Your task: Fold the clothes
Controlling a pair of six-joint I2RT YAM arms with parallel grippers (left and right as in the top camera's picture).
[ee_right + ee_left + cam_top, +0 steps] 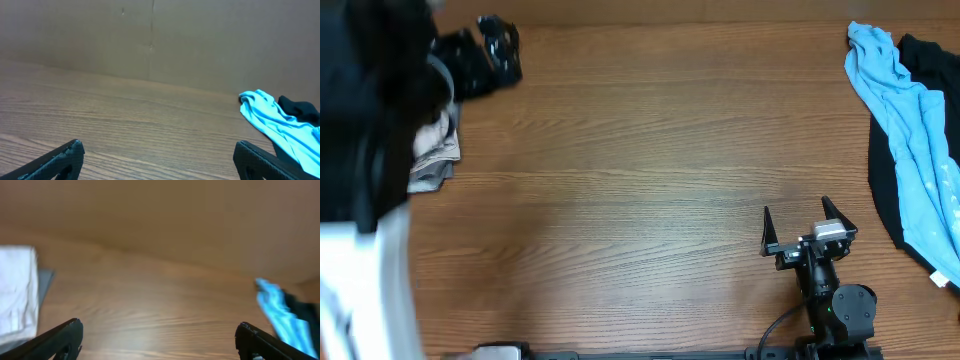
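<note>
Shorts (440, 135) first: where did they lie?

At the far left of the table (640, 150), folded into a pale cream pile. The dark, blurred left arm (380, 90) hid part of it in the overhead view. The left wrist camera caught the pile (17, 295) at its left edge, looking almost white.

Anything with them?

A grey garment (46, 280) showed just beside the pile's right edge and seemed to lie under it. I could not tell how far it reached.

And the left gripper (159, 327)?

Its fingers were spread wide with only bare wood between them. It held nothing and touched no cloth.

The right gripper (796, 205)?

It was spread wide and empty as well, near the front edge on the right side of the table. It was well apart from the shorts. Its own camera (159, 146) showed both fingertips far apart over bare tabletop.

What else was on the table?

At the far right lay a crumpled blue garment (910, 130), draped over a black garment (882, 180). Both were well apart from the cream pile.

And the white shape in the lower left corner of the overhead view?

It was too blurred to tell.
</note>
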